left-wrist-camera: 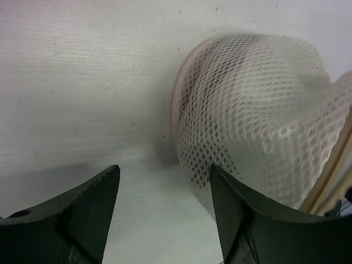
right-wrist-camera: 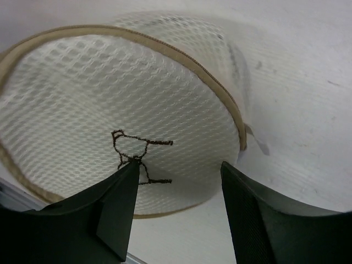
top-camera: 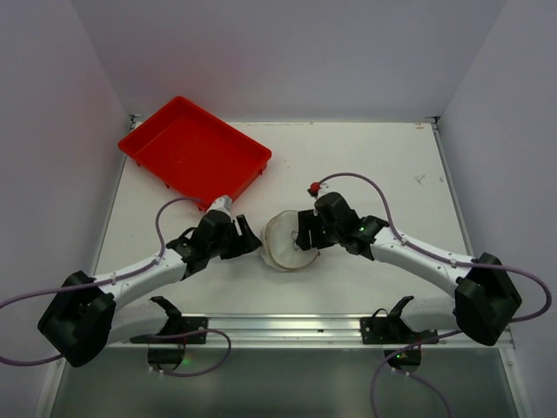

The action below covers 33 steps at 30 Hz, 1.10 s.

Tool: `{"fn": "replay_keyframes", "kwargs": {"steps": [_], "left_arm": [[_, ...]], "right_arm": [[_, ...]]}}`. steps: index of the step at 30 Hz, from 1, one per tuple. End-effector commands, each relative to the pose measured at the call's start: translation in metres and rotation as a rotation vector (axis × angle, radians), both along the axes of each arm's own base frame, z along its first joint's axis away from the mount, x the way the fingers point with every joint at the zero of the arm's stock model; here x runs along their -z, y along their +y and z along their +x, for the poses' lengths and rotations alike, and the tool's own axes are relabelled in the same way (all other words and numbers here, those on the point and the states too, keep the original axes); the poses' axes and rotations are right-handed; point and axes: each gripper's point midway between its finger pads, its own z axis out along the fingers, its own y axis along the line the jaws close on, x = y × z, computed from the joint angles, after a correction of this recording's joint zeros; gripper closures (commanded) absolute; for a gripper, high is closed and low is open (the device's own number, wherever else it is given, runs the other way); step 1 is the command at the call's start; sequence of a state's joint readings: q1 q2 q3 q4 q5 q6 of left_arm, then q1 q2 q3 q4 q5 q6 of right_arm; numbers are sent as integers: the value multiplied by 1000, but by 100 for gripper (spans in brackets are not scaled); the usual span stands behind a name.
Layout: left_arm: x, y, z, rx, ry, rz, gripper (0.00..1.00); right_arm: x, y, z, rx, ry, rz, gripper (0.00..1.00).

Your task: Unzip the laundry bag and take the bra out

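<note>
White tabletop (top-camera: 383, 174) fills the frame, with a metal rail (top-camera: 287, 324) along its lower edge and pale walls (top-camera: 287, 52) above and at both sides. At centre the laundry bag (top-camera: 285, 244) sits tilted between the claws. The left gripper (left-wrist-camera: 163, 170) is spread wide and grips nothing, one finger just beside the mesh. The right gripper (right-wrist-camera: 180, 168) is also parted and unladen, facing the bag's drawn face. A red tray (top-camera: 196, 150) lies at upper left.

Laundry bag (left-wrist-camera: 258, 121) rt edge off-frame; contents poss. pinkish blur.
</note>
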State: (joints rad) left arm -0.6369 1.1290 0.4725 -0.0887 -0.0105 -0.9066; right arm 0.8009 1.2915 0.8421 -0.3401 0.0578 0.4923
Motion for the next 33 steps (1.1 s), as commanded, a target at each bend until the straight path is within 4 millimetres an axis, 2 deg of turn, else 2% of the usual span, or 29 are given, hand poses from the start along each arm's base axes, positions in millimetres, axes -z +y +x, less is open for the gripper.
{"fn": "replay_keyframes", "kwargs": {"steps": [1, 2, 3, 4, 5, 6, 8, 10, 11, 13, 14, 16, 17, 18, 20, 21, 22, 24, 25, 28, 30, 32, 33], "left_arm": [[-13, -21, 22, 12, -79, -99, 31], [-12, -24, 22, 18, -76, -105, 32], [-13, -28, 25, 23, -87, -121, 34], [-6, -31, 24, 35, -66, -123, 34], [-9, -36, 28, 41, -82, -145, 36], [-3, -39, 27, 49, -65, -147, 37], [-5, -47, 27, 75, -69, -171, 40], [-1, -49, 26, 81, -61, -169, 42], [-1, -49, 26, 79, -61, -167, 49], [2, -46, 26, 70, -62, -160, 60], [1, -46, 27, 66, -67, -161, 73], [2, -44, 26, 61, -72, -157, 87], [2, -44, 26, 59, -72, -157, 99], [2, -44, 26, 58, -73, -156, 100], [1, -42, 26, 52, -77, -159, 100], [-2, -42, 25, 51, -84, -166, 100], [-2, -40, 24, 41, -83, -165, 100], [-5, -39, 22, 34, -84, -173, 100], [-5, -38, 21, 28, -83, -172, 100], [-9, -37, 17, 17, -84, -176, 100], [-11, -36, 14, 12, -82, -178, 100], [-11, -35, 11, 5, -76, -171, 100], [-13, -35, 10, 2, -81, -176, 100]], "right_arm": [[16, -5, 12, 98, 45, 96, 37], [30, -7, 5, 91, 85, 93, 37], [34, -6, 3, 88, 109, 106, 37], [38, -4, 3, 84, 116, 114, 37], [50, -4, -1, 82, 147, 103, 37], [52, 1, -2, 67, 166, 126, 37], [67, 3, -7, 62, 212, 124, 37], [68, 6, -8, 56, 224, 139, 37], [68, 7, -9, 52, 225, 142, 37], [60, 5, -5, 62, 200, 142, 38], [55, 4, -3, 66, 185, 138, 37], [33, -2, 1, 79, 124, 144, 38], [22, -2, 1, 79, 100, 156, 38], [15, -5, -2, 82, 89, 153, 37], [-19, -8, 2, 101, 0, 180, 37], [-24, -6, -7, 87, -7, 166, 36], [-45, -2, -7, 87, -51, 190, 36], [-55, 4, -17, 93, -80, 169, 35], [-67, 10, -19, 89, -98, 181, 34], [-73, 26, -25, 103, -112, 168, 30], [-58, 34, -27, 123, -86, 110, 27], [-59, 46, -26, 136, -81, 94, 27], [-46, 52, -31, 140, -56, 57, 27]]}}
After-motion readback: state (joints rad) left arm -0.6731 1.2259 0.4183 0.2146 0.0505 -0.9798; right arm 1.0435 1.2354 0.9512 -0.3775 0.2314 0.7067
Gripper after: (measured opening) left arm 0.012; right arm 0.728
